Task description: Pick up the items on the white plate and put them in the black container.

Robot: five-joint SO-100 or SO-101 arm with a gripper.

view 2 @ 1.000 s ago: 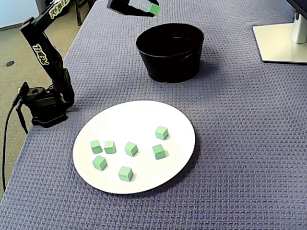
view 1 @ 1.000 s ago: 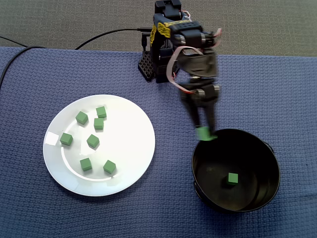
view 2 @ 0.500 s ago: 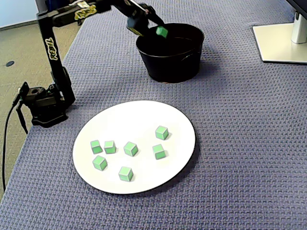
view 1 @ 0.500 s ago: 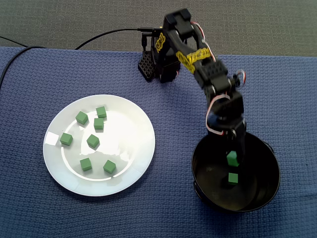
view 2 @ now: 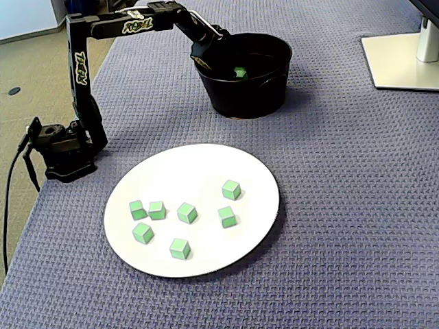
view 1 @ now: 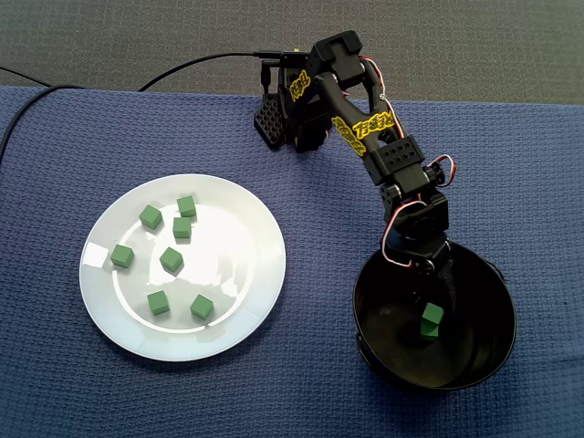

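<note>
Pincer (view 1: pixel 428 297) is down inside the black container (view 1: pixel 488 292), fingers lost against the dark wall. I can't tell how wide it's open or whether it grips the green cube (view 1: pixel 432 319) at its tip. Forearm slopes down over the rim; upper arm reaches out from the base (view 1: pixel 276 119). Seven other cubes (view 1: pixel 171 260) sit on the white plate (view 1: pixel 237 246).

One fixed view sits high above the blue woven cloth (view 1: pixel 137 128) and looks almost straight down, with the black arm base (view 1: pixel 283 119) near the top edge, the round white plate (view 1: pixel 237 246) at left and the round black container (view 1: pixel 474 356) at lower right. The other fixed view stands lower and nearer, looking obliquely across the plate (view 2: pixel 206 171) towards the container (view 2: pixel 240 96) farther back, with the base (view 2: pixel 62 147) at left. Both views share the plate, container, base and cloth.
</note>
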